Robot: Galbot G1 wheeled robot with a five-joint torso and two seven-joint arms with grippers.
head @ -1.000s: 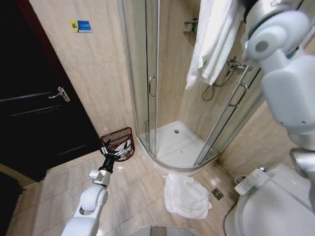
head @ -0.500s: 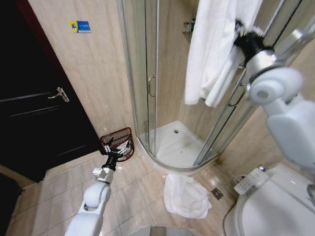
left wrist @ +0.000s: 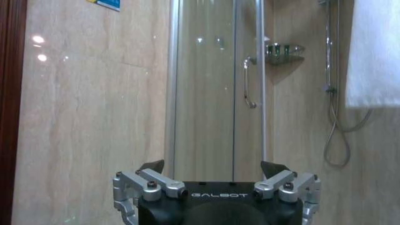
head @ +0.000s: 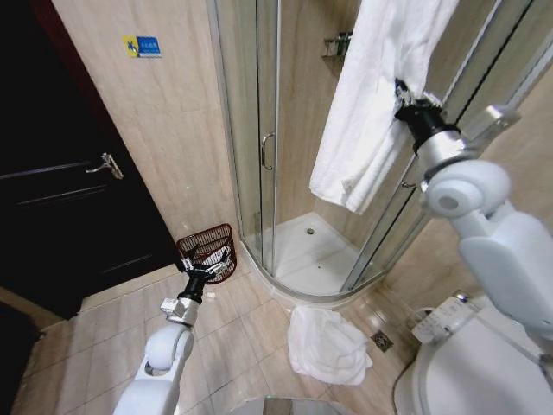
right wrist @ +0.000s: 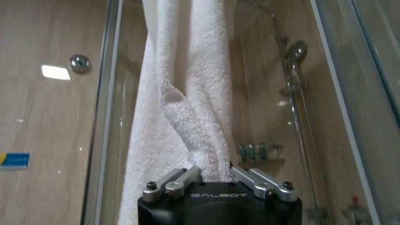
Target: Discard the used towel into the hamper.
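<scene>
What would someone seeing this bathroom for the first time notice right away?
Most striking is the big white towel hanging high in front of the glass shower stall, pinched by the right gripper. Another white towel on the floor lies crumpled by the shower's curved base. The left gripper reaches out level in the air, well above the hamper against the tiled wall.

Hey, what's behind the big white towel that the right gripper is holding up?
Behind the large white terry towel, shut in the right gripper, stand the glass shower enclosure, a chrome shower hose and a wall rack. The cloth covers the wall directly behind it.
</scene>
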